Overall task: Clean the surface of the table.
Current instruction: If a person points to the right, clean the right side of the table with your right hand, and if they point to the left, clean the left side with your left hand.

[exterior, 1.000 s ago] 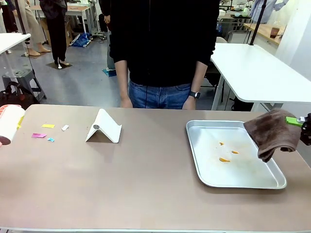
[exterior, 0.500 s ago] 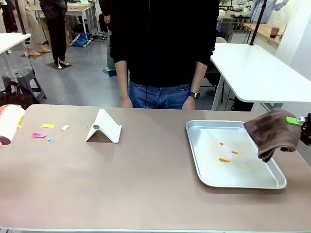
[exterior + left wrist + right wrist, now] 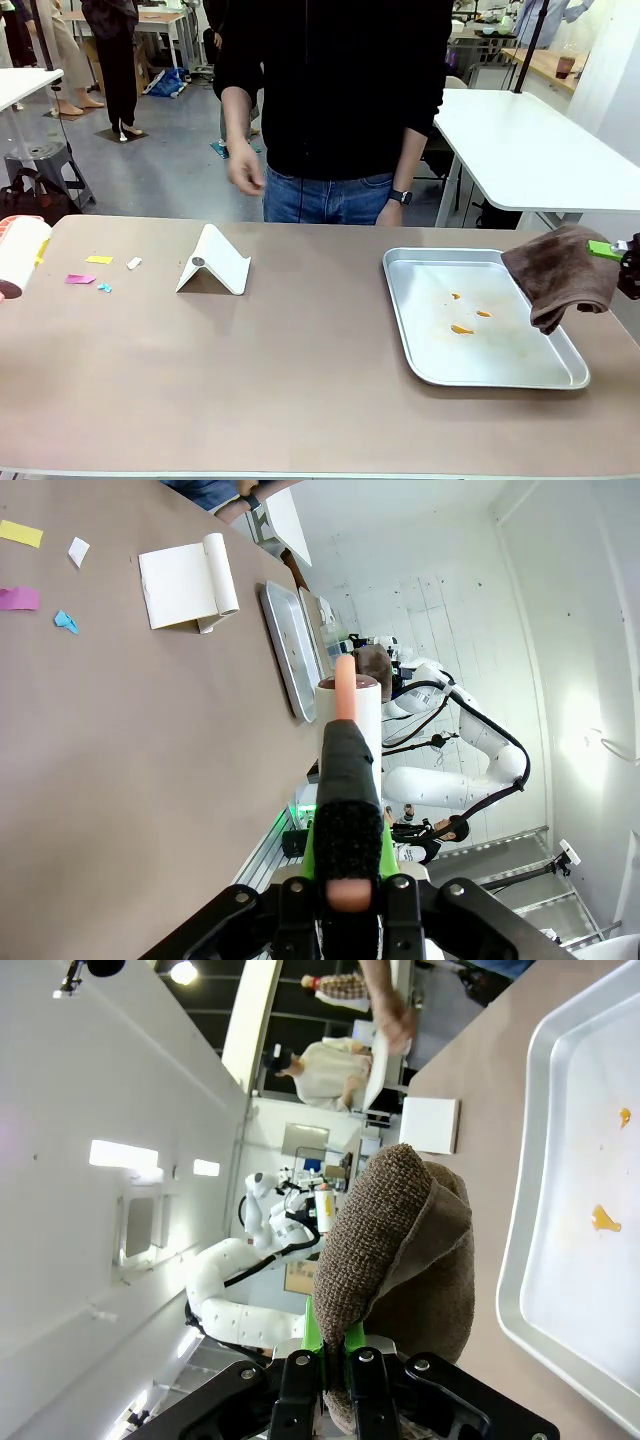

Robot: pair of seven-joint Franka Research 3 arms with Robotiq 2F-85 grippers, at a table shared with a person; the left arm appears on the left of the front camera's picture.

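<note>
The taupe table (image 3: 300, 370) carries several small paper scraps near its left end: yellow (image 3: 99, 260), white (image 3: 134, 263), pink (image 3: 80, 279) and blue (image 3: 104, 287). At the left edge my left gripper (image 3: 347, 810) is shut on the handle of a white lint roller (image 3: 20, 255), held above the table. The scraps (image 3: 18, 598) lie beyond the roller (image 3: 350, 705) in the left wrist view. At the right edge my right gripper (image 3: 625, 262) is shut on a brown cloth (image 3: 560, 275), which hangs over the tray's right rim. The right wrist view has the cloth (image 3: 400, 1250) bunched between my fingers (image 3: 335, 1345).
A silver tray (image 3: 480, 360) with a few orange spots (image 3: 461, 328) sits on the right half. A white folded stand (image 3: 213, 262) stands left of centre. A person in black stands at the far side with one hand (image 3: 245, 175) raised. White tables stand behind.
The person's hand has lifted from behind the table's far edge into the air. Both arms, the roller and the cloth have stayed still.
</note>
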